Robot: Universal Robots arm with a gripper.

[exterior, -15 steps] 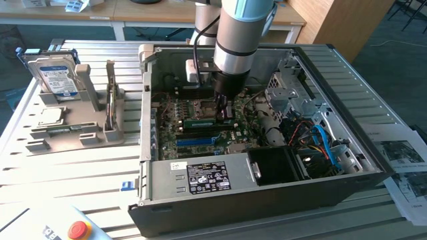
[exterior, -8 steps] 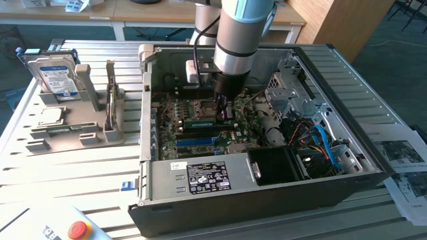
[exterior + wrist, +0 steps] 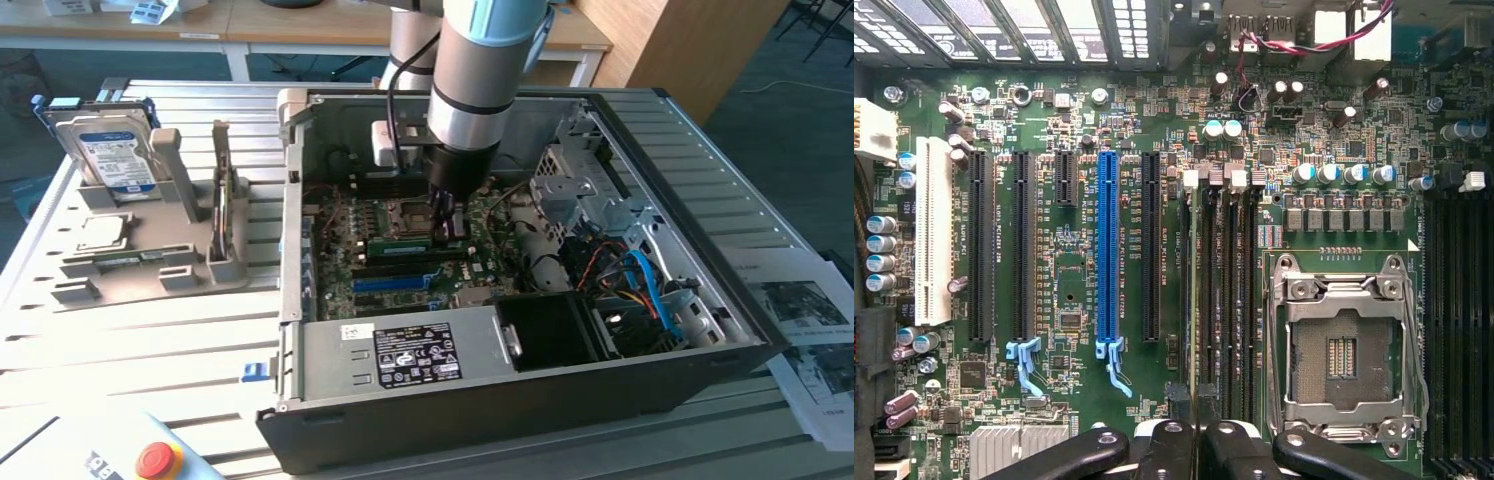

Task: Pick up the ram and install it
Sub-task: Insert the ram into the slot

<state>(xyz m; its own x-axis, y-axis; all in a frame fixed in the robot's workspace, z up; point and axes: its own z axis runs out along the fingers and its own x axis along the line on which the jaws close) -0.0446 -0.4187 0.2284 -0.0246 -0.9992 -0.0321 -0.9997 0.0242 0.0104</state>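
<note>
One ram (image 3: 400, 244) is held in the clenched claw (image 3: 449, 228) at the motherboard (image 3: 1074, 300) slots; pickup is done, seating looks unfinished

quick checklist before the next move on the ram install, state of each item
1. Gripper shut: ok.
2. Ram at the gripper's tip, above the motherboard: ok.
3. Ram actually held between the fingers: cannot tell.
4. Ram seated in a memory slot: cannot tell.
5. Processor socket apart from the gripper: ok.
6. Blue cables apart from the arm: ok.
</note>
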